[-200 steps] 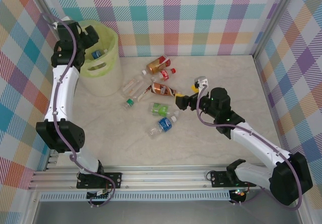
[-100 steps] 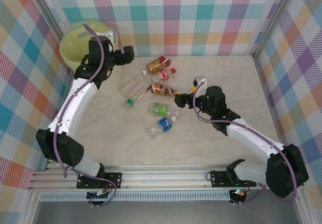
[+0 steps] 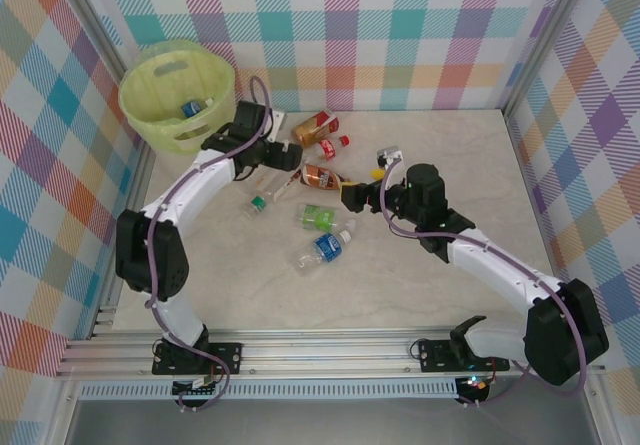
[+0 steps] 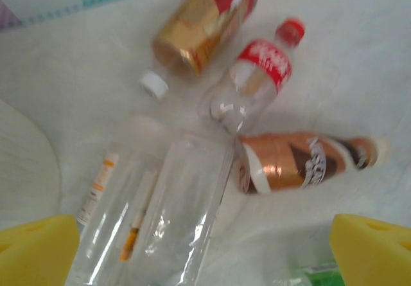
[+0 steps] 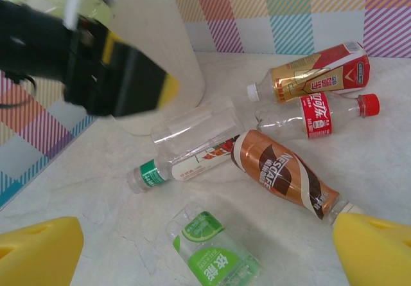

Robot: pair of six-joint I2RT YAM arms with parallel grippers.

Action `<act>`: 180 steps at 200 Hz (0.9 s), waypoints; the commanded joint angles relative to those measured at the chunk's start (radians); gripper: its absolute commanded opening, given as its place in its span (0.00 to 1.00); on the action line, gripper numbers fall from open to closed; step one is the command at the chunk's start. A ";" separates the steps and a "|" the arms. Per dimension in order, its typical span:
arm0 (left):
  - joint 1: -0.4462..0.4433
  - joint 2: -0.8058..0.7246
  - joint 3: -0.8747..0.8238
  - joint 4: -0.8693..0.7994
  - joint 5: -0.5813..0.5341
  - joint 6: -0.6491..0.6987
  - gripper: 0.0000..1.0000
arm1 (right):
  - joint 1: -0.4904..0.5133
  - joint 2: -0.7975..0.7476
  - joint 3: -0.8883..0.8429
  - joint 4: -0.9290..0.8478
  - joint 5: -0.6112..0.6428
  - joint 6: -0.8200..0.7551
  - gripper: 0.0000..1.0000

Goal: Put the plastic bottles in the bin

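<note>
Pale, faintly marbled tabletop (image 3: pixel 450 155) starts just past the aluminium rail (image 3: pixel 330 350) where your two arms are bolted, and it is bare on the near and right sides. The loose plastic bottles lie in a cluster at mid-table. Closest to you is a blue-label bottle (image 3: pixel 325 248) on its side, with a green-label bottle (image 3: pixel 318 215) just beyond it. Your right gripper (image 5: pixel 207 252) sits high over that green-label one, its yellow pads spread wide with nothing held. Its right pad is well above the pale cap of a brown Nescafé bottle (image 5: pixel 282 173). Left of the Nescafé bottle lie a slim clear bottle with a green cap (image 5: pixel 192 160) and a wider clear bottle (image 5: pixel 196 126), side by side. Your left gripper (image 4: pixel 205 254) hovers above these two, jaws also spread wide and empty. Farther back a red-label bottle (image 3: pixel 328 147) with a red cap lies next to a gold-and-red bottle (image 3: pixel 312 127). The yellow-green bin (image 3: pixel 150 120) stands in the far-left corner, close beside the cluster, with one blue-label bottle inside (image 3: pixel 190 108). Pastel plaid walls (image 3: pixel 400 25) close off the back and both sides.
</note>
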 commanded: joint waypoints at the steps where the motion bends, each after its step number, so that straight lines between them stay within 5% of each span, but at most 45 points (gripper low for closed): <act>1: -0.009 0.049 0.028 -0.115 -0.014 0.068 1.00 | 0.004 -0.006 0.026 -0.006 -0.017 -0.029 1.00; 89: -0.017 0.224 0.058 -0.130 -0.095 0.094 0.99 | 0.004 -0.023 0.018 -0.009 -0.013 -0.013 1.00; 143: -0.028 0.239 0.071 -0.168 -0.059 0.077 0.87 | 0.004 -0.042 0.011 -0.020 0.000 -0.017 1.00; 180: -0.037 0.231 0.029 -0.121 -0.134 0.075 0.80 | 0.004 -0.028 0.020 -0.013 -0.007 -0.009 1.00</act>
